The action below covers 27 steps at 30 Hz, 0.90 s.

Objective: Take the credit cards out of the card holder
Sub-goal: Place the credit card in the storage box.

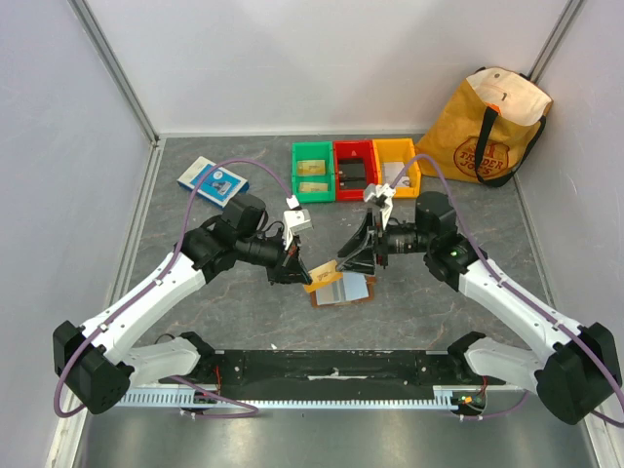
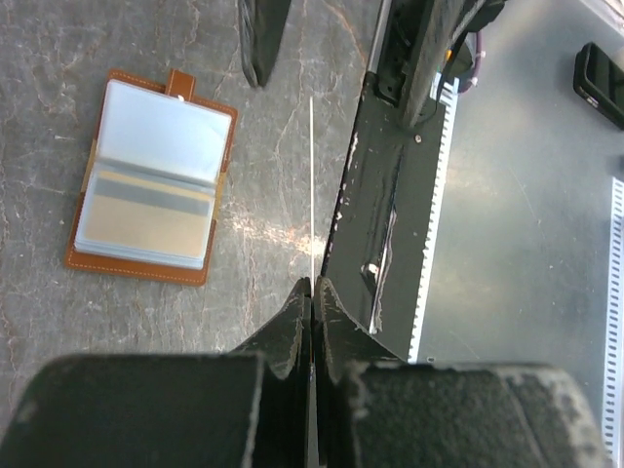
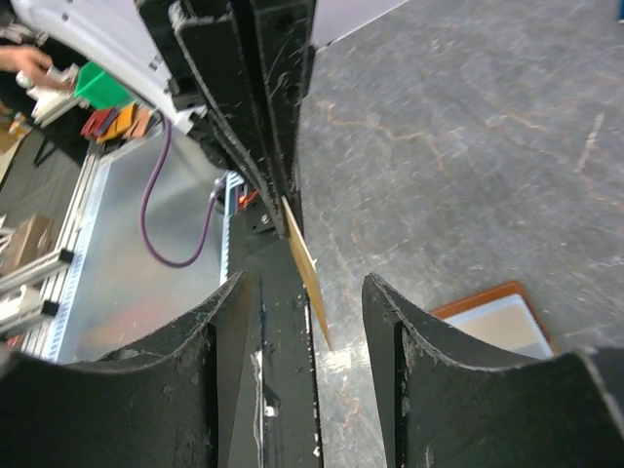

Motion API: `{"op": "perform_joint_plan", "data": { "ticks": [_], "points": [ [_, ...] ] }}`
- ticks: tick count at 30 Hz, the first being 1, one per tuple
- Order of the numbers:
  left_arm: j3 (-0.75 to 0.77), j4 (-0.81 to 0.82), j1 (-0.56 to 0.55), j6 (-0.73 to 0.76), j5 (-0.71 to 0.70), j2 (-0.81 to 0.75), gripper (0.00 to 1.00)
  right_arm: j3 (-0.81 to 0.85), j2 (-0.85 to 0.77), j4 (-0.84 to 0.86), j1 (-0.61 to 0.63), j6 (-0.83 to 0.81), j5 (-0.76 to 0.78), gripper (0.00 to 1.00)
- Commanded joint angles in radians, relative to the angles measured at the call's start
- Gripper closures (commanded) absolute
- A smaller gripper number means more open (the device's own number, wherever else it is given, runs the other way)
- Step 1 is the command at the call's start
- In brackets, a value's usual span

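1. Grey marbled tabletop (image 1: 263, 322) inside pale walls, with both arms reaching toward its middle.
2. Left gripper (image 2: 312, 288): fingers pressed together on a tan credit card (image 2: 312, 175), which its own camera sees edge-on as a thin pale line running toward 12 o'clock.
3. Right gripper (image 3: 307, 283): fingers spread apart, one on each side of that same card's free end. Whether either finger touches the card cannot be told.
4. In the top view the two grippers face each other across the card, left at 9 o'clock, right at 3 o'clock.
5. Card holder (image 2: 146, 185): lying open and flat on the table, at about 4 o'clock from the left gripper in the top view, apart from both grippers.
6. A second card (image 2: 146, 219), gold with a grey band, sits in the holder's clear sleeve.
7. Farther out at 12 o'clock stand green, red and yellow bins (image 1: 356, 171).
8. A blue-and-white box (image 1: 213, 180) lies at 10 o'clock, a yellow tote bag (image 1: 492, 127) at 2 o'clock.
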Motion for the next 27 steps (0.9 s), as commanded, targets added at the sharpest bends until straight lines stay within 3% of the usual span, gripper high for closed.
{"op": "perform_joint_plan", "data": {
  "ticks": [1, 5, 7, 8, 9, 10, 14, 18, 19, 27],
  "points": [
    [0.050, -0.080, -0.003, 0.096, 0.059, 0.013, 0.98, 0.043, 0.044, -0.039, 0.059, -0.082, -0.045, 0.45],
    [0.050, -0.084, -0.002, 0.096, 0.065, 0.016, 0.98, 0.051, 0.084, -0.022, 0.094, -0.085, -0.064, 0.55],
    [0.051, -0.090, -0.006, 0.099, 0.066, 0.016, 0.98, 0.051, 0.096, -0.013, 0.102, -0.082, -0.062, 0.68],
    [0.051, -0.091, -0.005, 0.096, 0.066, 0.015, 0.98, 0.049, 0.102, -0.007, 0.102, -0.076, -0.065, 0.77],
    [0.051, -0.091, -0.003, 0.093, 0.060, 0.011, 0.98, 0.046, 0.105, 0.006, 0.102, -0.067, -0.064, 0.95],
    [0.051, -0.087, -0.003, 0.082, 0.039, 0.008, 0.97, 0.040, 0.107, 0.025, 0.102, -0.044, -0.064, 1.00],
    [0.039, -0.042, -0.002, -0.017, -0.188, -0.024, 0.75, -0.020, 0.092, 0.195, 0.090, 0.089, -0.021, 1.00],
    [-0.083, 0.213, 0.000, -0.256, -0.364, -0.152, 0.38, -0.133, 0.078, 0.471, 0.053, 0.345, 0.092, 1.00],
    [-0.126, 0.273, 0.001, -0.321, -0.403, -0.188, 0.34, -0.158, 0.076, 0.533, 0.047, 0.408, 0.119, 1.00],
    [-0.441, 0.754, 0.001, -0.702, -0.530, -0.392, 0.29, -0.287, 0.032, 0.757, 0.047, 0.681, 0.356, 1.00]
  ]
}}
